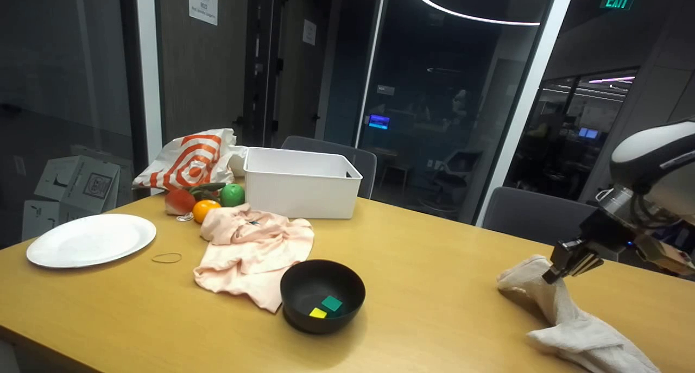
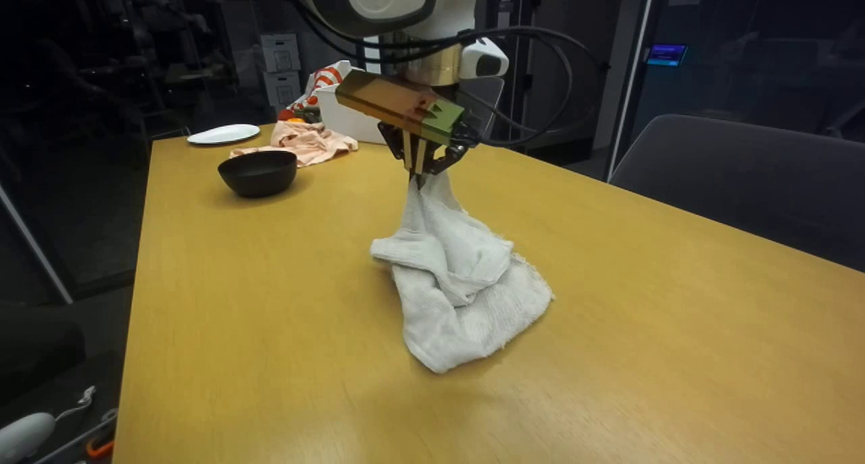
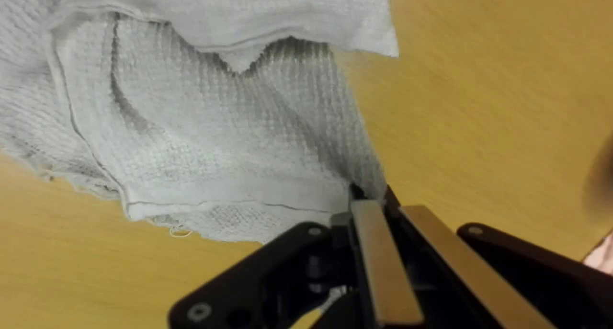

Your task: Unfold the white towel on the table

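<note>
Bench [image 2: 270, 329], long and tan, carries it all, and the towel [image 2: 463, 281] lies on it as a rumpled strip. From where I stand, what matters is how that strip runs: its long axis points away from the bowl [image 2: 258, 175], starting at the claw [image 2: 417, 179], so most of its bulk rests on the side of the claw opposite the bowl. There is only the one claw, so nearness isn't in question; it is clamped on the towel near one end, with that end raised in a peak above the bench. Smallest of all, a flap [image 3: 282, 17] doubles over across the towel's middle. I'd say the job is only partly done: the next pull should probably head toward the bowl, in line with the strip, or the flap may end up bunched while everything slides.
</note>
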Controlling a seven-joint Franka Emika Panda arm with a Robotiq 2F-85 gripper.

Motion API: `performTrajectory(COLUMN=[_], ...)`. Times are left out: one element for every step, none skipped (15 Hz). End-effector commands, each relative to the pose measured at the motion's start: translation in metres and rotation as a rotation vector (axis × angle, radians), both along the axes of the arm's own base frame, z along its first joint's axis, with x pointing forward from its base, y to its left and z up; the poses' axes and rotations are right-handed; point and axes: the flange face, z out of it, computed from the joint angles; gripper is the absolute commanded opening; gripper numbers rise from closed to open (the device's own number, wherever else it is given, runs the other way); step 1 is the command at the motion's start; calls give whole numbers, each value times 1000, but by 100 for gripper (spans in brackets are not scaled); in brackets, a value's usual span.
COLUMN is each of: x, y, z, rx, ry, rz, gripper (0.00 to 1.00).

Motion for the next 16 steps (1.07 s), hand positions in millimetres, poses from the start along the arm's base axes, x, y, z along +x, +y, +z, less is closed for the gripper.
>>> performTrajectory(x=[0, -2, -4, -6, -7, -8, -10, -12, -12, -12, -10, -7, -4, -3, -1, 1], y=[12, 16, 20, 24, 28, 30, 31, 31, 31, 29, 26, 23, 20, 18, 17, 16], z=[-9, -17, -24, -32, -39, -46, -51, -55, -57, -56, -56, -54, -54, -55, -56, -55], rx=[159, 201, 240, 277, 313, 344, 372, 393, 399, 388, 386, 340, 273, 236, 189, 143], ry=[96, 132, 166, 199, 239, 290, 343, 407, 450, 462, 461, 419, 348, 309, 269, 233], rz=[97, 123, 152, 184, 210, 232, 251, 259, 251, 237, 224, 193, 176, 181, 177, 174], gripper=[8, 8, 8, 8, 9, 34, 34, 39, 46, 53, 62, 69, 77, 84, 91, 99])
